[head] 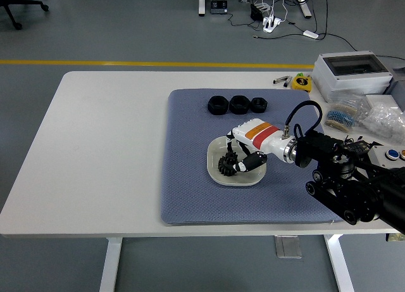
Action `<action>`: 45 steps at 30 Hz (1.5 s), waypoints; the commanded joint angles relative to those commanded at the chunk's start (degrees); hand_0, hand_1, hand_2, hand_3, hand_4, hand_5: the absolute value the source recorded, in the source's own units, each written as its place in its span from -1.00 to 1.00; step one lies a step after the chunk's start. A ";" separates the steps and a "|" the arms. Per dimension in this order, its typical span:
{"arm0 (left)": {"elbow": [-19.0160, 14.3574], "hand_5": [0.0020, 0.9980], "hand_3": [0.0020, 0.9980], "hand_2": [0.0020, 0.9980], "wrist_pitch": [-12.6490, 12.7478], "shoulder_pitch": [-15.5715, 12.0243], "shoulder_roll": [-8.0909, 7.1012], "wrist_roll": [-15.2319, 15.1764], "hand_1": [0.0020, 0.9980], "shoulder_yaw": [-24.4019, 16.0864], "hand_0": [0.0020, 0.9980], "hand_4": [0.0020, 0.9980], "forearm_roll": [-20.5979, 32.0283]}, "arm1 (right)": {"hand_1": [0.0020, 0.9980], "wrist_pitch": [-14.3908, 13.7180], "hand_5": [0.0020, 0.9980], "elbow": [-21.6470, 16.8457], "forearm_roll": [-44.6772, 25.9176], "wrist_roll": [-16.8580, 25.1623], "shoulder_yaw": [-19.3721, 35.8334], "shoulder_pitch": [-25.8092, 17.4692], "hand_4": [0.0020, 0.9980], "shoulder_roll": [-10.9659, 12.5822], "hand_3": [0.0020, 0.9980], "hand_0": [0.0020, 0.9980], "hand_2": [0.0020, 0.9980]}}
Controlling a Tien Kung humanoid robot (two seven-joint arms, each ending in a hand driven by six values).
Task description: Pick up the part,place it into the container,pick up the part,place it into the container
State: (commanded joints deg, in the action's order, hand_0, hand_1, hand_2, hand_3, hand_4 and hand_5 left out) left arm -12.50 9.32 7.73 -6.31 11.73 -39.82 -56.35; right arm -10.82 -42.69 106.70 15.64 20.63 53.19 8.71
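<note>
Fingers of the right hand [239,160] curl around a black gear-like part [225,165] inside the pale container [215,154]; three more black parts [238,104] wait on the blue mat [190,178].

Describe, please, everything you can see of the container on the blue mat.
The container is a shallow, pale cream dish with rounded corners, plastic by its look, lying flat near the middle of the blue mat. A black, toothed part sits inside it. The right hand reaches in over its right side, fingers curled beside the part, hiding much of the dish. Three more black parts lie in a row behind it, clear of its rim.
</note>
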 joint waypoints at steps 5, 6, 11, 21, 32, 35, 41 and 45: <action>0.01 0.35 0.33 0.51 -0.03 -0.01 -0.04 -0.03 0.44 0.04 0.42 0.39 0.04 | -0.94 0.91 -0.39 -0.06 0.16 0.01 0.05 0.24 0.62 -0.25 -0.02 -1.00 -0.58; 0.01 0.35 0.33 0.51 -0.03 0.00 -0.05 -0.03 0.44 0.04 0.42 0.39 0.03 | -0.94 1.24 -0.39 -0.01 0.23 0.00 -0.03 0.28 0.62 -0.30 -0.02 -1.00 -0.58; 0.02 0.35 0.34 0.51 -0.01 0.02 -0.06 -0.04 0.44 0.01 0.42 0.39 0.04 | -0.93 1.52 -0.39 -0.01 0.38 0.08 -0.01 0.27 0.63 -0.38 0.00 -1.00 -0.57; 0.03 0.35 0.34 0.51 -0.03 -0.04 -0.16 -0.03 0.44 -0.10 0.42 0.40 -0.09 | -0.93 2.36 -0.38 -0.25 0.98 0.27 1.23 0.44 0.66 0.14 0.02 -1.00 -0.56; 0.13 0.35 0.34 0.51 0.05 -0.30 -0.30 -0.14 0.44 -0.28 0.42 0.40 -0.09 | -0.91 8.22 -0.28 -3.06 4.35 0.51 4.07 0.77 0.89 3.00 0.13 -1.00 -0.52; 0.15 0.35 0.34 0.51 0.04 -0.46 -0.32 -0.11 0.44 -0.41 0.42 0.39 -0.29 | -0.90 10.36 -0.14 -4.63 5.57 0.62 5.48 0.77 1.00 4.31 0.28 -1.00 -0.50; 0.20 0.35 0.33 0.51 0.02 -0.83 -0.38 -0.03 0.44 -0.74 0.42 0.39 -0.81 | -0.86 12.66 -0.01 -9.86 5.77 0.24 10.09 0.39 1.00 7.05 0.36 -0.97 -0.46; 0.23 0.35 0.33 0.51 0.15 -1.01 -0.38 -0.04 0.44 -0.75 0.42 0.39 -0.74 | -0.86 13.11 -0.01 -14.08 2.71 -0.88 14.27 0.25 1.00 8.85 0.36 -0.97 -0.46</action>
State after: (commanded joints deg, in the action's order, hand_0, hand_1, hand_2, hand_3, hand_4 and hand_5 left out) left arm -12.27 9.46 6.73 -6.69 11.69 -40.57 -57.09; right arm 2.29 -56.77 109.41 14.76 34.91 53.44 17.56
